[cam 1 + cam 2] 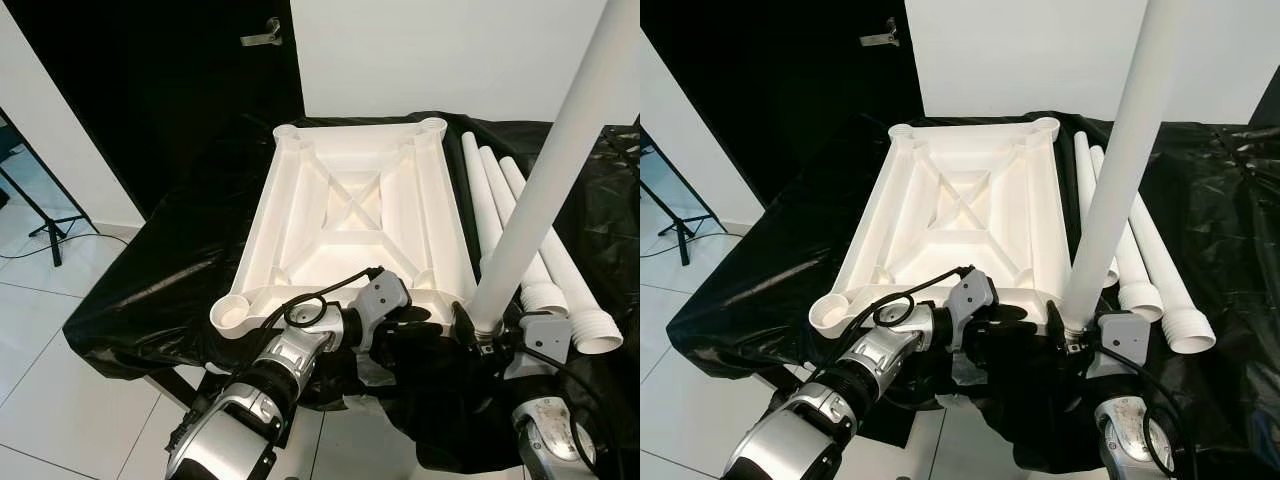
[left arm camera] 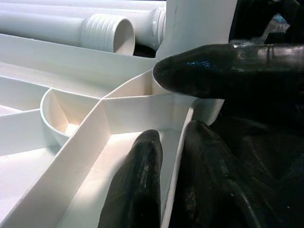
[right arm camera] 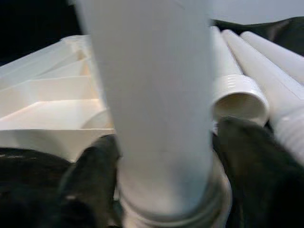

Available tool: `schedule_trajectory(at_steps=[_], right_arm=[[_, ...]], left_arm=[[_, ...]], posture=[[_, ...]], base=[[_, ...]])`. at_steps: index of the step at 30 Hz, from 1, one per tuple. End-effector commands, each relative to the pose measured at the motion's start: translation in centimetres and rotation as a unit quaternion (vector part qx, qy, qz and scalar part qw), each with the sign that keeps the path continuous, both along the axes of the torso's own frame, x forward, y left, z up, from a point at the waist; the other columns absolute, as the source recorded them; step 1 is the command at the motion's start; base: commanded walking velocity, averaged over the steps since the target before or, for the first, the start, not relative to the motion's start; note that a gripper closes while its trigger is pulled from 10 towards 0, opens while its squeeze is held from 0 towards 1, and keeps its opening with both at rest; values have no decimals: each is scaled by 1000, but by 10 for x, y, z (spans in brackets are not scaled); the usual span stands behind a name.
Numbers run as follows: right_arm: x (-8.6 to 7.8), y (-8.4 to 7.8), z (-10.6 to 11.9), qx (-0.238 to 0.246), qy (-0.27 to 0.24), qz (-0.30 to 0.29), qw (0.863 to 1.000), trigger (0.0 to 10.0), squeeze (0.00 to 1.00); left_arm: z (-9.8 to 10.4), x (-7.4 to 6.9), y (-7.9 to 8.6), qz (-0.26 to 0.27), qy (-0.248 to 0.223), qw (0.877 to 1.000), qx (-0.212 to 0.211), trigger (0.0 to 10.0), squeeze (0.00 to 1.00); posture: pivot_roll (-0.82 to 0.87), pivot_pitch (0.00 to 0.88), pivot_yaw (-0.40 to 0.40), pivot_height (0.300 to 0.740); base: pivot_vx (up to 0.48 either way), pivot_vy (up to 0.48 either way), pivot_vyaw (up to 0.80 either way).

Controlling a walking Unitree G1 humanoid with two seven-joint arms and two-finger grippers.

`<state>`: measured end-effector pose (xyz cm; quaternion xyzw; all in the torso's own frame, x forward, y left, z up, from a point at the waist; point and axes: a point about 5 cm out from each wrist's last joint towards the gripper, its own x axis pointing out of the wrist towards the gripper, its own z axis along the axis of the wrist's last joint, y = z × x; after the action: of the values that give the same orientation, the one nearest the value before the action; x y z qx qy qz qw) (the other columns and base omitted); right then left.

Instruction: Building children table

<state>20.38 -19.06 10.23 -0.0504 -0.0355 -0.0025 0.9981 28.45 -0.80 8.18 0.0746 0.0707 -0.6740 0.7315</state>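
A white plastic tabletop (image 1: 950, 215) lies upside down before me on a black plastic sheet (image 1: 770, 270), its ribbed underside facing up with a round socket at each corner I can see. My right gripper (image 1: 1077, 335) clasps a long white plastic tube leg (image 1: 1118, 165) near its lower end — the leg stands almost upright at the tabletop's near right corner and runs out of the top of the picture. My left gripper (image 1: 1015, 322) rests at the tabletop's near edge, just beside that corner; its fingers stand open, astride the edge. Three more white tube legs (image 1: 1160, 270) lie side by side on the sheet to the tabletop's right — threaded ends toward me.
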Motion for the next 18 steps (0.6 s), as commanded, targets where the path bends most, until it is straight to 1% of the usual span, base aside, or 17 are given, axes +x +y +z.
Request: schedule_trajectory(at_steps=[1,4,5,10,12,13,15,18], right_arm=[[0,-10,-2,-2,7,-30,1000,10000,1000],[2,-11,0,-9,3,-25,1000,10000,1000],[3,-11,2,-17,-1,-19,1000,10000,0],[5,-11,3,-32,-3,-6,999,10000,0],[5,-9,5,-50,-7,20,999,10000,0],[5,-9,5,-50,-7,20,999,10000,0],[5,-7,7,-69,-11,40,997,10000,0],[5,-8,8,-75,-12,44,996,10000,0]], left_arm=[[-37,-25,9,-68,80,992,65,10000,0],[-38,-25,8,-66,81,992,64,10000,0],[-38,-26,8,-67,81,992,64,10000,0],[-38,-26,7,-68,81,992,63,10000,0],[-36,-25,7,-67,79,993,63,10000,0],[-36,-25,7,-67,79,993,63,10000,0],[-37,-26,7,-69,80,992,62,10000,0],[-37,-27,7,-71,82,992,63,10000,0]], posture=[[57,0,60,740],[52,0,60,740],[52,0,62,740],[56,0,62,740],[50,0,64,740],[50,0,64,740],[51,0,69,740],[49,0,72,740]], base=[[0,0,0],[0,0,0],[0,0,0],[0,0,0],[0,0,0],[0,0,0],[0,0,0],[0,0,0]])
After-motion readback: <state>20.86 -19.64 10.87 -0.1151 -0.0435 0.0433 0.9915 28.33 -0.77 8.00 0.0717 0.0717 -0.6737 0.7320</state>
